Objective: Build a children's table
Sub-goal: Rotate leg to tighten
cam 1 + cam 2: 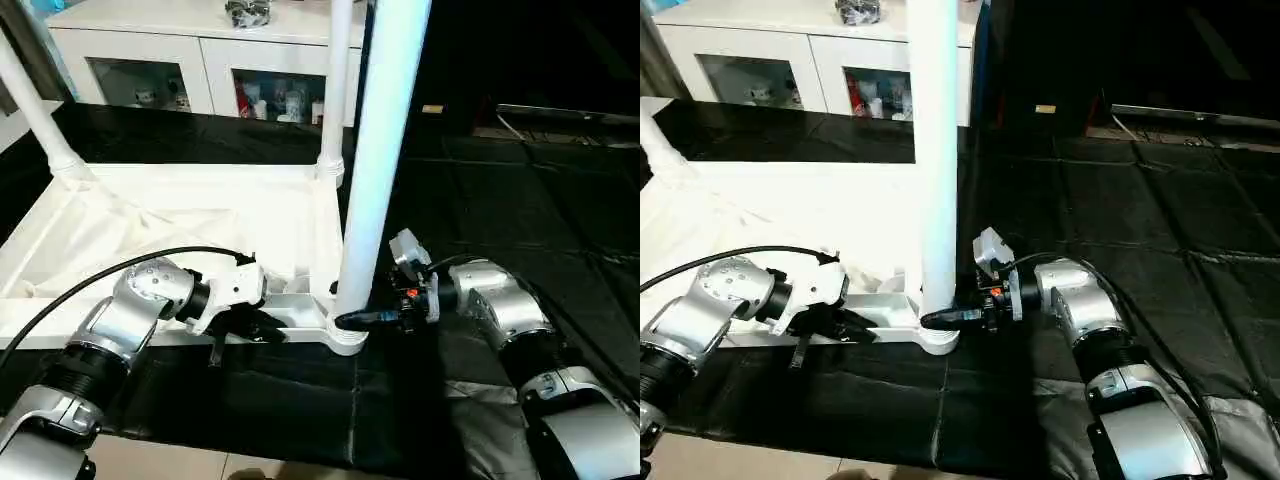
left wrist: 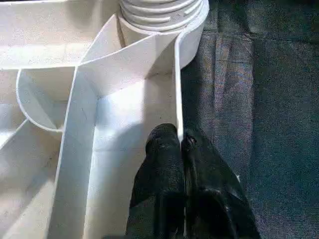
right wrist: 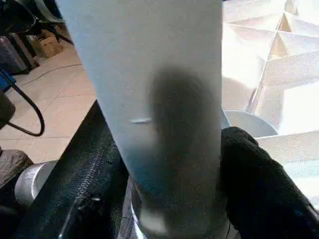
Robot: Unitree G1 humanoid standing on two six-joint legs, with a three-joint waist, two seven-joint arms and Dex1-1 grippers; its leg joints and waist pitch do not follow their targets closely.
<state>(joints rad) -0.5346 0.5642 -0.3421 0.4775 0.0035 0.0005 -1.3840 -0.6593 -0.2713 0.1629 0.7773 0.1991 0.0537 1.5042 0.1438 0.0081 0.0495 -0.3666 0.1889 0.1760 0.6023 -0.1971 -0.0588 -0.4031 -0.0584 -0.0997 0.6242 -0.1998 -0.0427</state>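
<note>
The white table top (image 1: 200, 215) lies upside down on a black mat, ribbed underside up. Three white tube legs stand in its corner sockets: far left (image 1: 35, 110), far right (image 1: 335, 90) and near right (image 1: 385, 150). My right gripper (image 1: 352, 320) is shut on the near right leg (image 3: 149, 99) just above its socket (image 1: 347, 338), with black fingers (image 3: 259, 189) on both sides of the tube. My left gripper (image 1: 262, 328) is shut on the thin near rim wall (image 2: 177, 84) of the top, a short way left of that socket, fingertips (image 2: 164, 144) pinching the wall.
A white glass-door cabinet (image 1: 200, 60) stands behind the table top. The black mat (image 1: 520, 200) stretches to the right and front, with light floor (image 1: 200, 465) at the near edge. A black cable (image 1: 100, 275) arcs over my left forearm.
</note>
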